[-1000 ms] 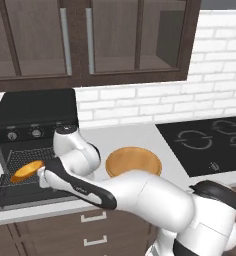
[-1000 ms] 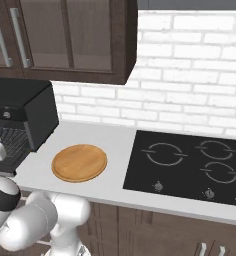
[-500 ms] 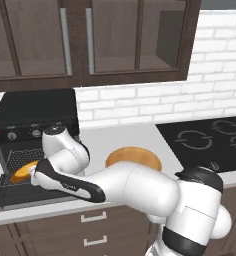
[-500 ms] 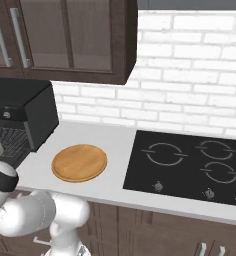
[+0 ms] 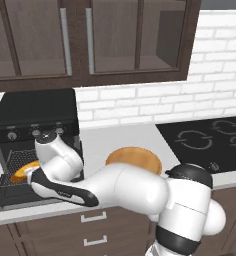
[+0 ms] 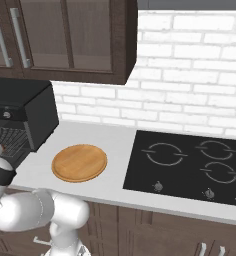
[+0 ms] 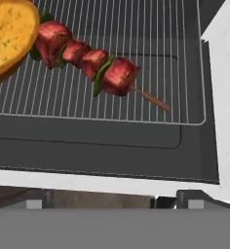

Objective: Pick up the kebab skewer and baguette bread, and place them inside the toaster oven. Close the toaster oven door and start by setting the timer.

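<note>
The arm point(image 5: 125, 187) stretches low from 4 o'clock toward 9 o'clock in the left base view, wrist bent, pincer spread wide, empty.

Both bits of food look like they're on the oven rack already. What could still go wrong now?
The kebab skewer lies slanted on the wire rack, its stick tip near the rack's front edge, so it might catch as the toaster oven door swings up. The baguette bread touches the skewer; a bump could shift both. The arm's elbow hangs clear of the wooden plate and shouldn't nudge it.
</note>
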